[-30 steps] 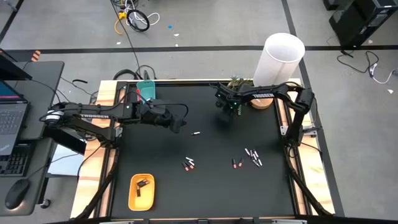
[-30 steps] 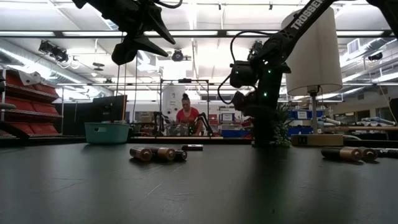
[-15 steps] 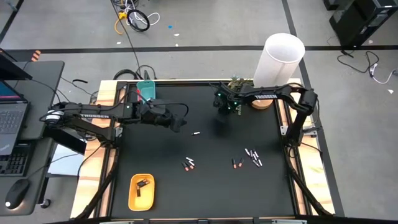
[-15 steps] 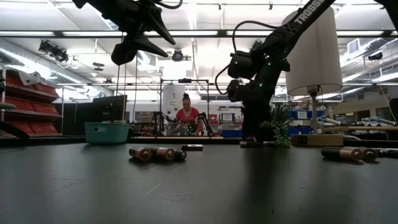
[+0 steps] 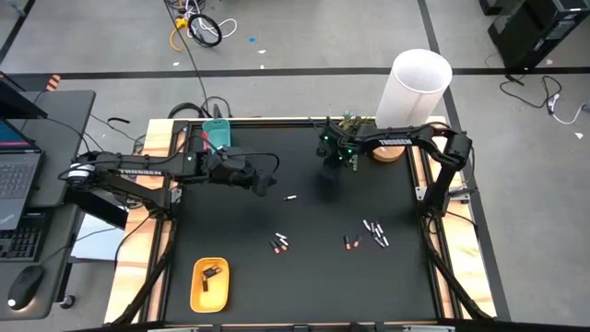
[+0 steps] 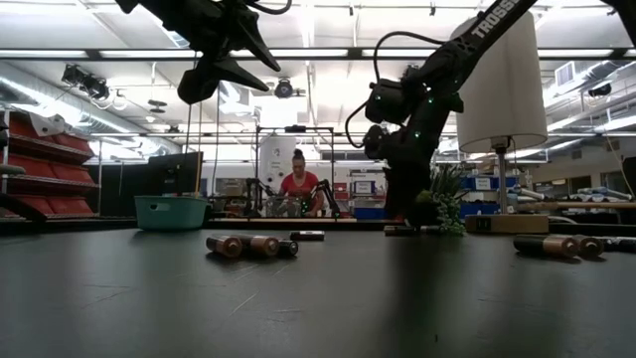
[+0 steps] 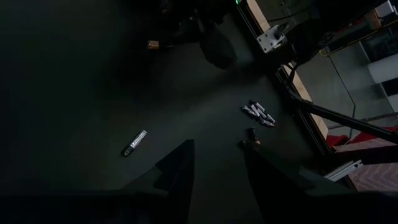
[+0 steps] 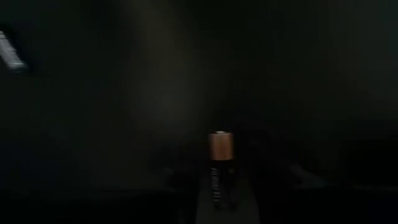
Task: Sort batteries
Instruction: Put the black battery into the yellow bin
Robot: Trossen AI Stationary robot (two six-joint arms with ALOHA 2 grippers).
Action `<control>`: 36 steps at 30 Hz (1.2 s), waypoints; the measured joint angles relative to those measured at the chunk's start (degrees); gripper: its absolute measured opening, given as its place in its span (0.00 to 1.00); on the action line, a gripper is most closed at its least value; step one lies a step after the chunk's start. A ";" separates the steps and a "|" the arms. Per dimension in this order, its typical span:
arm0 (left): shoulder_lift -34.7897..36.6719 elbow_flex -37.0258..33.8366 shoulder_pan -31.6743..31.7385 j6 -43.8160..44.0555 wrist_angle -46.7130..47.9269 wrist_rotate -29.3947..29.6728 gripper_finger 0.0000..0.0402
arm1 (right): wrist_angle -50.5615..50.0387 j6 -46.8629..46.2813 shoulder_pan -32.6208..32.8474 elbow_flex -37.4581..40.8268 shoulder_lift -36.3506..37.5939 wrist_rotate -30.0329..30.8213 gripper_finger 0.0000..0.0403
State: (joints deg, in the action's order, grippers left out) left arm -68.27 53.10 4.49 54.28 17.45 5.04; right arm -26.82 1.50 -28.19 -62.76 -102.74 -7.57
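Right tool (image 5: pixel 331 166), low over the tabletop's (image 5: pixel 304 277) far side, jaws spread around a copper-capped battery (image 8: pixel 220 163) — long axis pointing straight ahead between them (left tool (image 5: pixel 263 183), part-spread and empty, hovers farther off).

A white cylinder (image 5: pixel 414 86) stands upper right; a laptop (image 5: pixel 17 175) sits at the left edge.

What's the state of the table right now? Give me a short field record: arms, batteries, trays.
left gripper: raised over the table's left-middle, open, empty
right gripper: over the far middle; a copper-tipped battery shows between its fingers
loose batteries: one pale, a pair, a cluster
yellow tray: holds dark batteries
teal tray: far left edge
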 joint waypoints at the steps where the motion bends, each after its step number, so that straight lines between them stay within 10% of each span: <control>1: 0.00 0.00 0.02 0.00 0.01 0.00 0.39 | -0.07 0.31 -0.11 0.00 0.00 0.63 0.33; 20: 0.00 0.00 0.00 0.00 0.01 0.04 0.39 | 8.07 1.70 1.49 7.08 -0.15 0.27 0.33; 28: 0.00 0.00 0.02 0.00 -0.02 0.04 0.39 | 11.29 4.64 1.58 11.54 0.28 4.46 0.07; 36: 0.00 0.00 0.01 -0.07 0.00 0.07 0.39 | 11.56 5.61 1.71 11.87 0.28 5.55 0.06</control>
State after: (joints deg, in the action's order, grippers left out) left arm -68.27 53.10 4.50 54.21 17.44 5.10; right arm -15.26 7.11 -26.48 -50.89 -102.45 -2.03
